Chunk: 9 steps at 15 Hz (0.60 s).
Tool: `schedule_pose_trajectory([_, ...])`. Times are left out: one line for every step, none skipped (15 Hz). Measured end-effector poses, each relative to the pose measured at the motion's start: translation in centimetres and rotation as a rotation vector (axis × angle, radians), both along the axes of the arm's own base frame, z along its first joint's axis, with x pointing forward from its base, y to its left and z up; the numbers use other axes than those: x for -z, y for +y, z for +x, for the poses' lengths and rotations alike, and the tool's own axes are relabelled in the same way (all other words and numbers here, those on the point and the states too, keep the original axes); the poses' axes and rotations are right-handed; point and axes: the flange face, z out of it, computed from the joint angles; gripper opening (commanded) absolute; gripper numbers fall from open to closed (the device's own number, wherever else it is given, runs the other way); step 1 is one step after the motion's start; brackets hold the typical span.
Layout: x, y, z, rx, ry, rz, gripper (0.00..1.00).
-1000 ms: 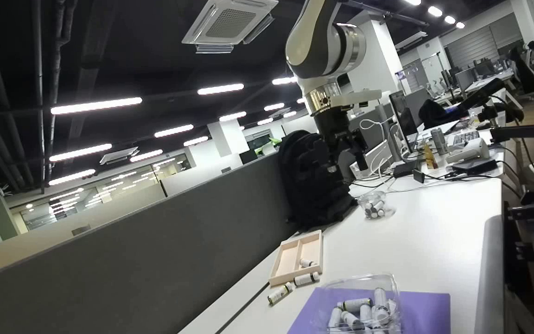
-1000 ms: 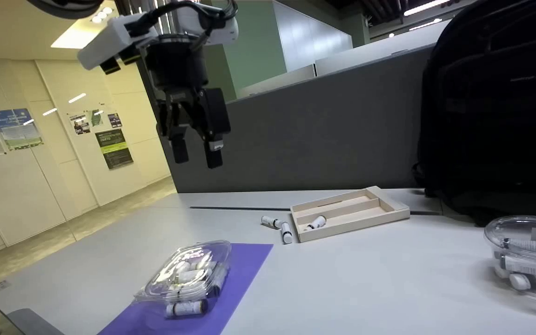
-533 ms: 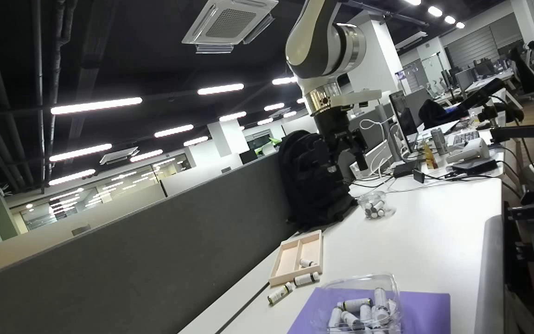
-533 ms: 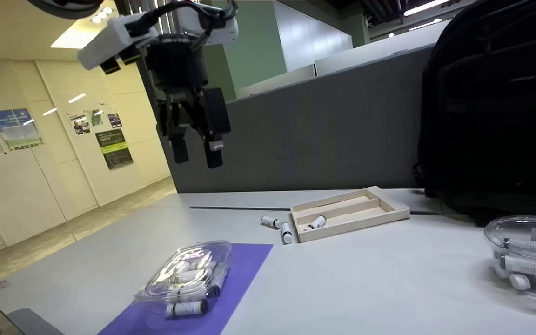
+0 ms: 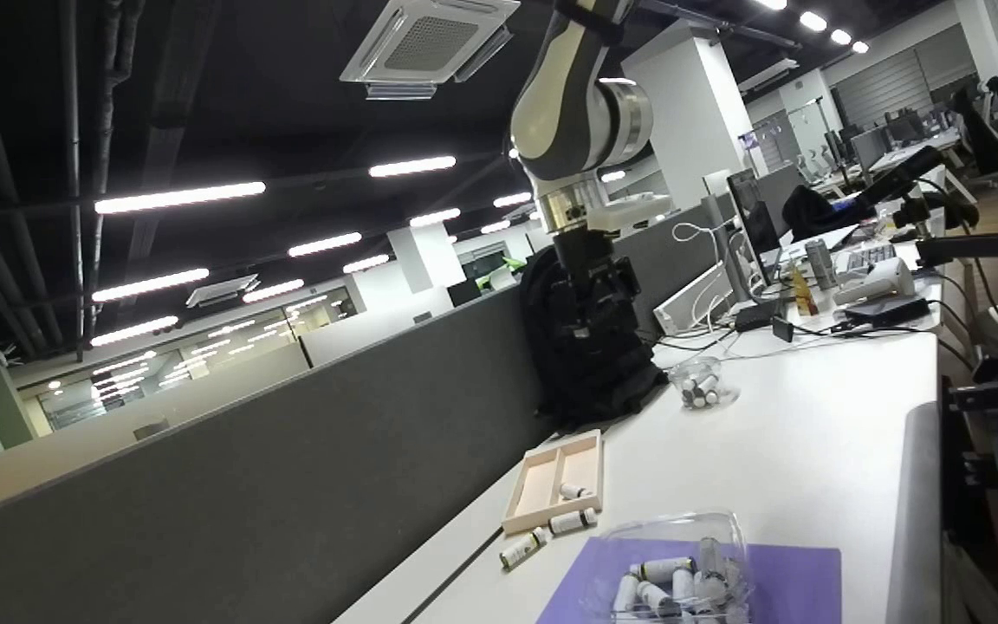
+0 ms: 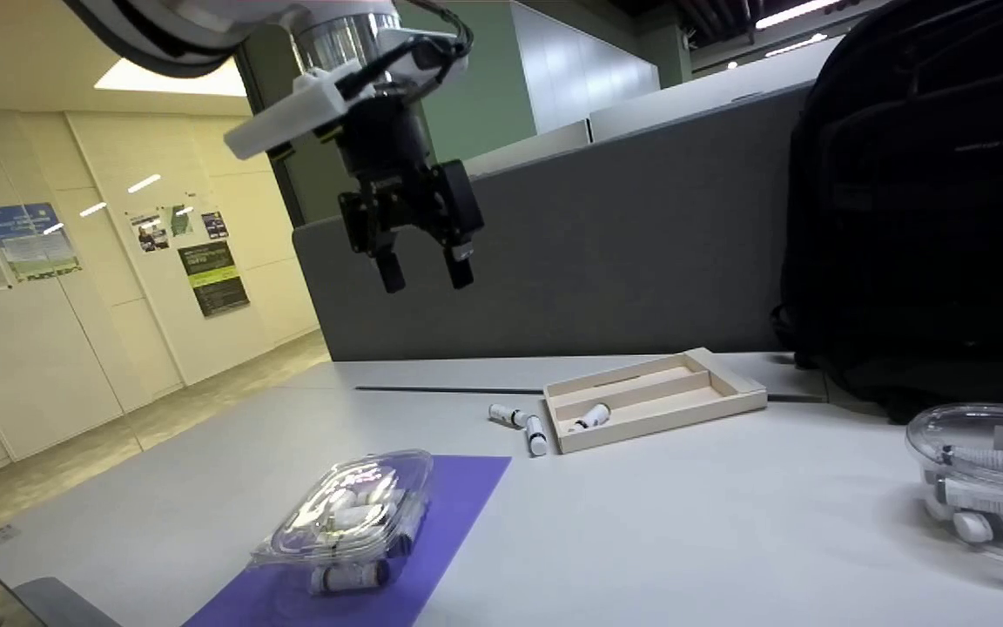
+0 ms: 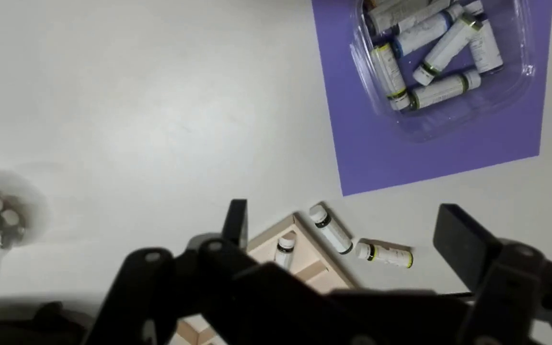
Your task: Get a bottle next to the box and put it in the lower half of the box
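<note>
Jaws apart, the tool (image 6: 426, 272) hung aloft. In an exterior view, two white-capped bottles (image 6: 536, 434) lay just left of the wooden box (image 6: 667, 421), another bottle (image 6: 590, 418) in its near compartment.

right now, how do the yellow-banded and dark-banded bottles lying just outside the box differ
In the wrist view, the yellow-banded bottle shows yellow bands; the dark-banded bottle shows no yellow. The dark-banded bottle lies roughly parallel to the nearest edge of the box; the yellow-banded bottle slants away from that edge. Both lie on their sides with white caps.
</note>
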Motion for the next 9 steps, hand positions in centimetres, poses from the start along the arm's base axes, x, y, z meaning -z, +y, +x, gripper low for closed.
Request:
schedule_pose_trajectory([0.4, 0.8, 1.4, -0.045, 0.006, -0.021, 1.0])
schedule_pose_trajectory([0.9, 1.7, 2.7, -0.094, 0.016, -0.042, 1.0])
schedule_pose_trajectory([1.6, 2.7, 4.1, -0.147, 0.032, -0.06, 1.0])
schedule_pose_trajectory([2.3, 3.6, 5.4, -0.2, 0.051, -0.074, 1.0])
schedule_pose_trajectory([3.0, 4.4, 6.7, -0.253, 0.073, -0.087, 1.0])
schedule_pose_trajectory([3.7, 5.0, 7.9, -0.305, 0.097, -0.1, 1.0])
schedule_pose_trajectory([4.4, 5.5, 9.2, -0.356, 0.123, -0.116, 1.0])
schedule_pose_trajectory([5.0, 5.6, 10.3, -0.404, 0.147, -0.14, 1.0])
schedule_pose_trajectory([5.4, 5.6, 11.3, -0.43, 0.162, -0.156, 1.0])
